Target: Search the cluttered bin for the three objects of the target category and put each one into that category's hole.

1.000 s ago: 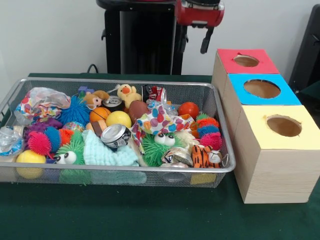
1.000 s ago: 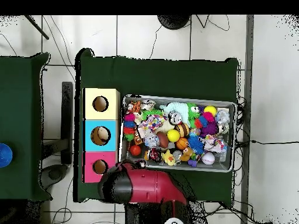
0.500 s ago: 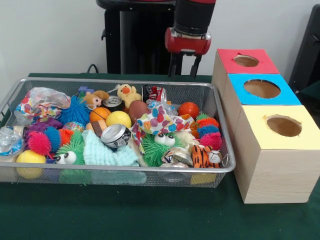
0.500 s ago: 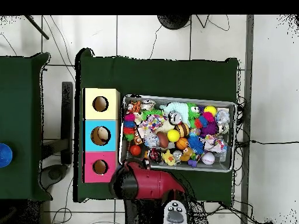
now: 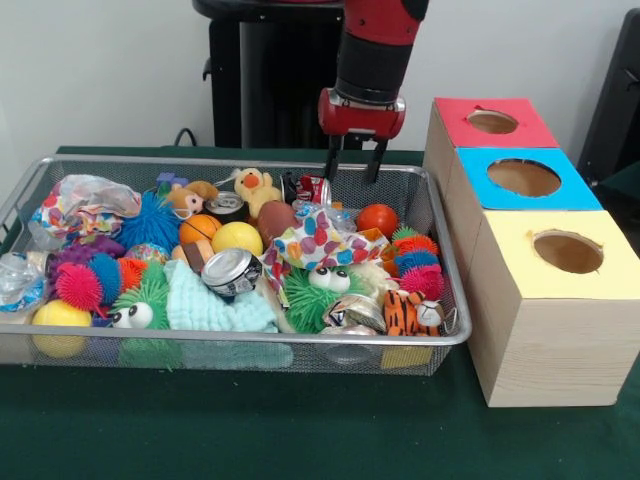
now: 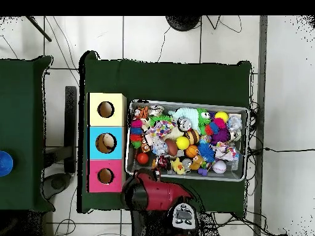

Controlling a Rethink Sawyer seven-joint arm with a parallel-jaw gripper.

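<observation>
The wire mesh bin (image 5: pixel 410 338) sits on the green table, heaped with toys, balls and cans; it also shows in the overhead view (image 6: pixel 248 142). My gripper (image 5: pixel 351 167) hangs open and empty over the bin's far right corner, just above a red can (image 5: pixel 312 186) and left of a red ball (image 5: pixel 377 219). In the overhead view the arm (image 6: pixel 151 192) covers the gripper. Three wooden boxes stand right of the bin, with holes in a red top (image 5: pixel 492 122), a blue top (image 5: pixel 524 178) and a yellow top (image 5: pixel 567 251).
In the bin lie a yellow ball (image 5: pixel 237 238), a silver can (image 5: pixel 231 271), a plush duck (image 5: pixel 256 188), green spiky toys (image 5: pixel 314 292) and a tiger toy (image 5: pixel 408 312). The black pedestal (image 5: pixel 270 80) stands behind. A second green table (image 6: pixel 21 132) lies left in the overhead view.
The arm has swung in from the upper right and come down, so the gripper now hangs low over the bin's far right corner. The red can has shifted slightly; the other things in the bin have not moved.
</observation>
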